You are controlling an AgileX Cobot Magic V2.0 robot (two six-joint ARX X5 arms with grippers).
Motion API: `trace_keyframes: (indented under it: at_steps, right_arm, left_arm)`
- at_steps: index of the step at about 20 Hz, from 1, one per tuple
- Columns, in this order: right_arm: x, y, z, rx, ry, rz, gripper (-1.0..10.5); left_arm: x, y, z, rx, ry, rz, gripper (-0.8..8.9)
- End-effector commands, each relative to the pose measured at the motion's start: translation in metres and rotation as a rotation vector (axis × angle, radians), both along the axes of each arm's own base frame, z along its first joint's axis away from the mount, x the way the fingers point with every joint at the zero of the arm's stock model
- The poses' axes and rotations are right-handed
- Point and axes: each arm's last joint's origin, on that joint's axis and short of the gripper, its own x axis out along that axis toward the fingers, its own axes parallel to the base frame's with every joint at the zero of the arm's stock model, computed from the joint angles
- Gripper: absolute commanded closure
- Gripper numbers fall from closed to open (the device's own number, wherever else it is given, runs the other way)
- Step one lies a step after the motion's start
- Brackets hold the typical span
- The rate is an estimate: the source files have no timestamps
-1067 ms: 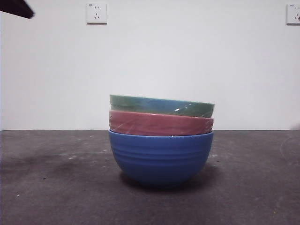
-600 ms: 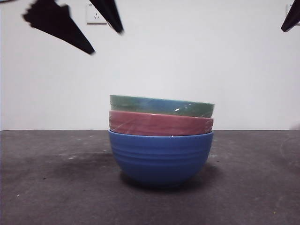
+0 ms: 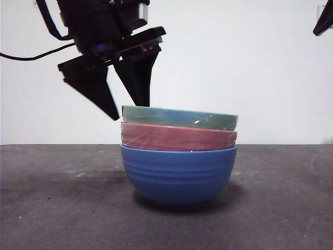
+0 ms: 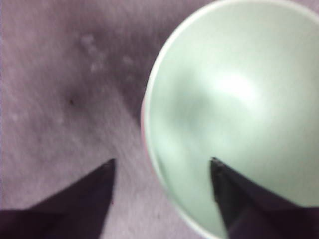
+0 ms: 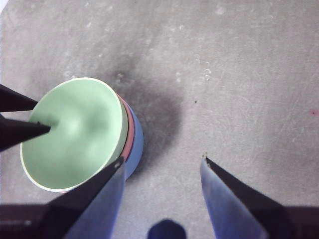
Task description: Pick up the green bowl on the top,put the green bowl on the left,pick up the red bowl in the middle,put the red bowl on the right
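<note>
Three bowls stand nested in the middle of the table. The green bowl (image 3: 179,117) is on top, the red bowl (image 3: 178,138) under it, a blue ribbed bowl (image 3: 178,174) at the bottom. My left gripper (image 3: 131,110) is open and straddles the green bowl's left rim, one jaw outside, one over the inside. The left wrist view shows the green bowl (image 4: 234,114) with the rim between my left gripper's (image 4: 162,163) jaws. My right gripper (image 5: 162,160) is open and empty, high above the table beside the stack; the green bowl (image 5: 75,132) shows there too.
The dark grey table (image 3: 62,208) stretches to both sides of the stack. A white wall stands behind, with a socket (image 3: 325,13) at the top right. A black tip of the waiting right arm (image 3: 323,21) shows at the top right corner.
My left gripper has come down from the top left of the front view to the green bowl's left rim, jaws open. The bowls have not moved.
</note>
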Motion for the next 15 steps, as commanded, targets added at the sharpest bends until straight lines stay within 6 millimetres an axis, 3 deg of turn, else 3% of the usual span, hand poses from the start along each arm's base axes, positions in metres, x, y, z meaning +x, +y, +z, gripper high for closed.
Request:
trace_keyframes:
  at_steps: [1,4,7,15]
  right_arm:
    - [0.0002,0.0003,0.0014,-0.005,-0.012,0.006,7.0]
    - [0.0002,0.0003,0.0014,-0.005,-0.012,0.006,7.0]
    - [0.0003,0.0003,0.0016,-0.005,-0.015,0.005,7.0]
    - [0.0007,0.0003,0.002,-0.005,-0.021,0.002,7.0]
  left_arm:
    - [-0.0021,-0.0037,-0.001,0.023,-0.026,-0.013,6.37]
    - [-0.0034,-0.0053,-0.0009,0.032,-0.036,-0.017,6.64]
    - [-0.0026,-0.0043,-0.0008,0.067,-0.066,0.008,8.25]
    - [0.0011,-0.0067,0.0081,0.048,-0.112,0.021,8.22]
